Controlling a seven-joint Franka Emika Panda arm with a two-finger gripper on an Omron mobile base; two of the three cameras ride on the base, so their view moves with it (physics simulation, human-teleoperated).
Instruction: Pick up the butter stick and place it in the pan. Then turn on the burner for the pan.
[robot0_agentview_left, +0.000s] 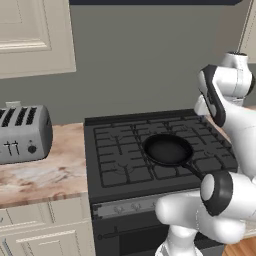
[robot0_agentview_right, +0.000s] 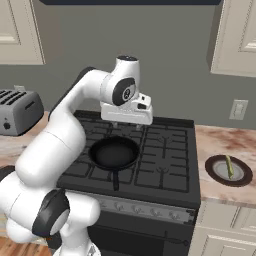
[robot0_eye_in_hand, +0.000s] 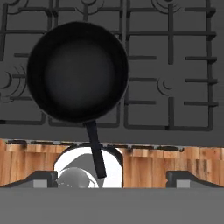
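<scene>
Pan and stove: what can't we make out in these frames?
- Pan handle tip: left base view, hidden behind the arm's joint.
- Stove knobs: right base view, too small to read their settings; left base view, the arm covers those on the right.
- Slim yellowish thing on the dish: right base view, too small to identify.
- Toaster: left base view, cut off by the left edge.

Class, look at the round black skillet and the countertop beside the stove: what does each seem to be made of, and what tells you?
Round black skillet: probably cast iron or dark coated metal; matte, uniformly black, faint sheen. Countertop: seemingly polished stone, perhaps marble; mottled brown-and-cream veining.
</scene>
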